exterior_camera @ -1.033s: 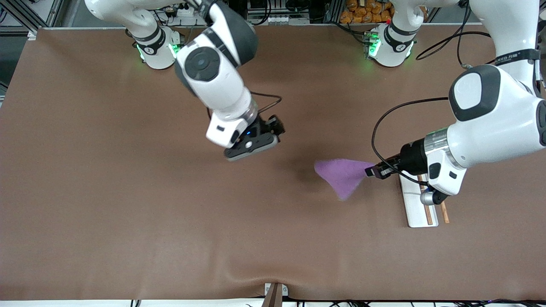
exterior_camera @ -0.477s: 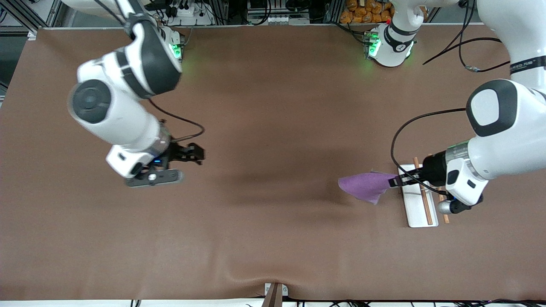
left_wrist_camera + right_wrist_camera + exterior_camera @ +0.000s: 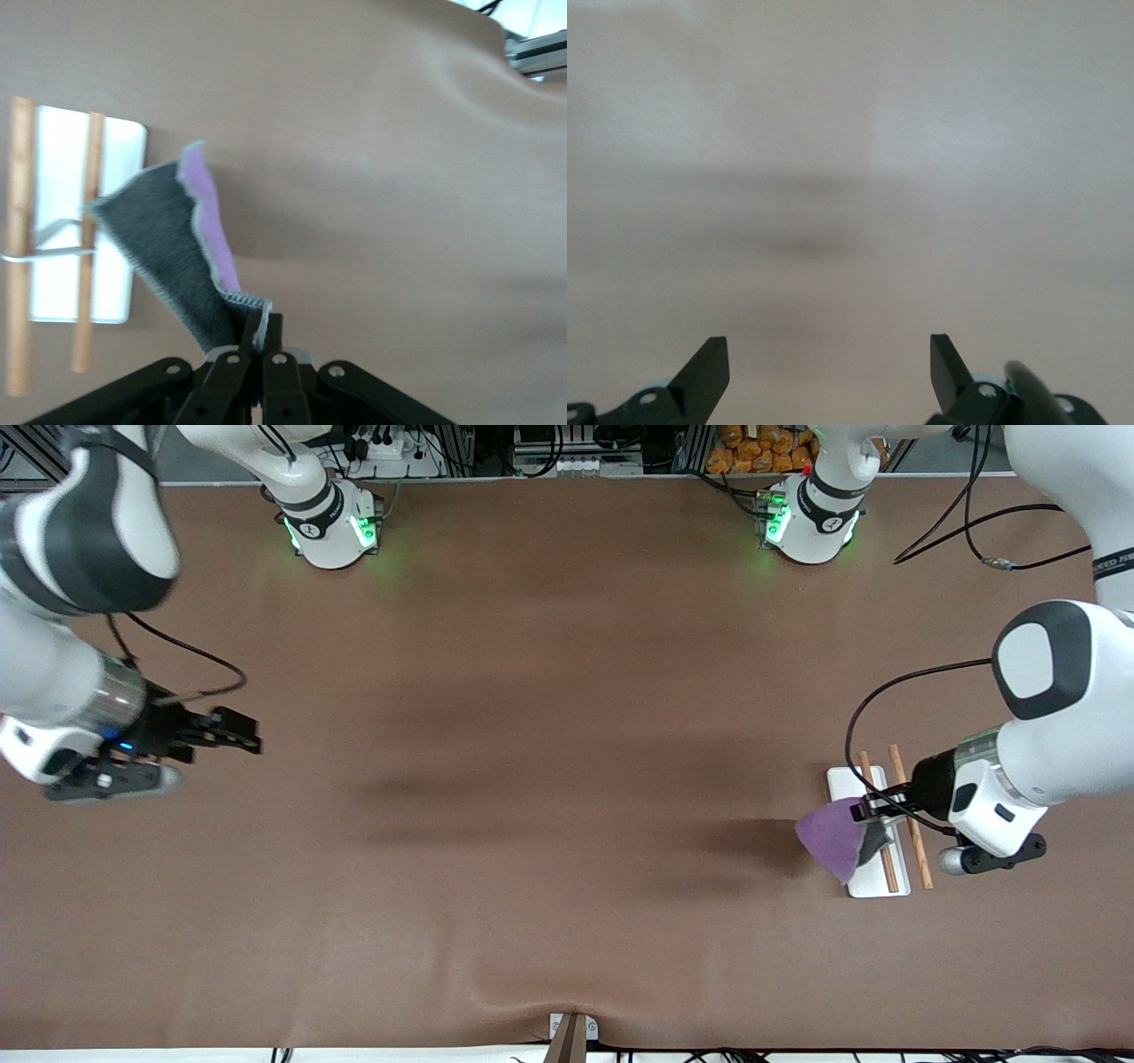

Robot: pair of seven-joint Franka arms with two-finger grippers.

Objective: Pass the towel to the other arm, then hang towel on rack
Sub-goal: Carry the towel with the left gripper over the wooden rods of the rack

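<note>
Now towel (image 3: 833, 840) over rack (image 3: 873, 886), carried closer

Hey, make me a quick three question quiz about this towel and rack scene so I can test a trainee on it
1. True or false: the right gripper is holding the towel.
2. Multiple choice: where is the towel hanging? A) over the middle of the table, B) at the edge of the rack, partly over its white base, C) flat on the table near the right arm's base.
3. Fill in: the rack has ___ wooden rods.

Key
1. False. The left gripper is shut on a corner of the towel; the right gripper is open with nothing between its fingers, over the right arm's end of the table.
2. B
3. Two
</note>
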